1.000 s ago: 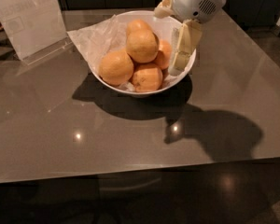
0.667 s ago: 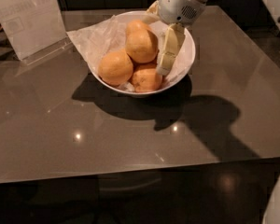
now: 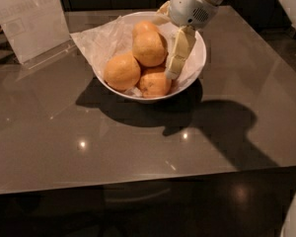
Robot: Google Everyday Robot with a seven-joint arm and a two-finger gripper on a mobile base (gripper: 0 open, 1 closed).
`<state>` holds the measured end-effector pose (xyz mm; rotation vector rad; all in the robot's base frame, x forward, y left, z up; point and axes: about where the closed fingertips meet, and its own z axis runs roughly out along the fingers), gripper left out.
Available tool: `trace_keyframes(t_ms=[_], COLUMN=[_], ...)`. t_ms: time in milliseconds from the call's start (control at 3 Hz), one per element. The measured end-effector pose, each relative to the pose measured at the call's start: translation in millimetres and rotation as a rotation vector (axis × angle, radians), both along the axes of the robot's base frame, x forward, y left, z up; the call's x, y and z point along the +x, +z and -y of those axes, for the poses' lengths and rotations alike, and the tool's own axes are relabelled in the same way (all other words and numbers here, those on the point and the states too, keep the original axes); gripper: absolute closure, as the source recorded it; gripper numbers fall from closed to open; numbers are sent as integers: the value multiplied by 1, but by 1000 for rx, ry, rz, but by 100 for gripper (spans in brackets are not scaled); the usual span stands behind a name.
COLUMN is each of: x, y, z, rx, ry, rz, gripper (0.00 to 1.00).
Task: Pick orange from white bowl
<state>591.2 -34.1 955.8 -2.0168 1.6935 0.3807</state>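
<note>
Nothing legible anywhere. The sign (image 3: pixel 29 21) in the upper left of the frame carries print too faint to make out. The gripper (image 3: pixel 173 65) hangs inside the white bowl (image 3: pixel 200 58), upper middle.

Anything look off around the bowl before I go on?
Only the crinkled paper liner: it hangs out over the white bowl's left rim, lopsided. The oranges sit piled inside, none spilled. The pincer is down in the bowl's right side, beside the top orange.
</note>
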Motion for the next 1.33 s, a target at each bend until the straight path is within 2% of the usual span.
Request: trace_keyframes(t_ms=[333,667,1000,1333], x=[21,21,21,23], y=[-21,-21,-21,-23], z=[-11,-11,-11,-13], rx=[31,31,31,37], ry=[12,12,12,10], rz=[-50,-50,-50,-49], gripper=[0,0,19,23])
